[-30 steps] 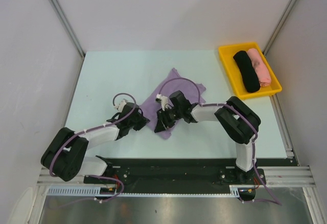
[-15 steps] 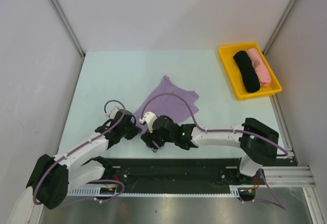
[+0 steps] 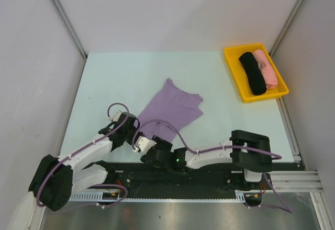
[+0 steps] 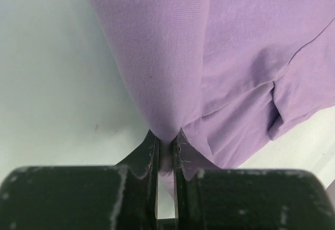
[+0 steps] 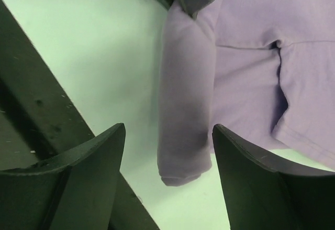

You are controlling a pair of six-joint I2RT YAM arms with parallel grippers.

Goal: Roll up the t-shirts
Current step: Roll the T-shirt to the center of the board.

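The soft lavender cotton t-shirt (image 3: 172, 109) lies on the pale surface (image 3: 104, 83), long axis diagonal — near-left to far-right; left fingers (image 4: 150, 154) pinch its near fold, right fingers (image 5: 89, 177) spread.

Surface: pale green table (image 3: 115, 78) w/ 2 items on it
Centre-front: lavender tee (image 3: 172, 109), mostly flat, near end gathered into a fold by the front edge; far-right corner: yellow tray (image 3: 233, 53), well apart from tee

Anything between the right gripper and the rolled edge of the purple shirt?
Nothing visible. The open right gripper looks straight at the rolled edge of the t-shirt, with bare table on one side and the rest of the shirt on the other. The left gripper pinches the same fold further along.
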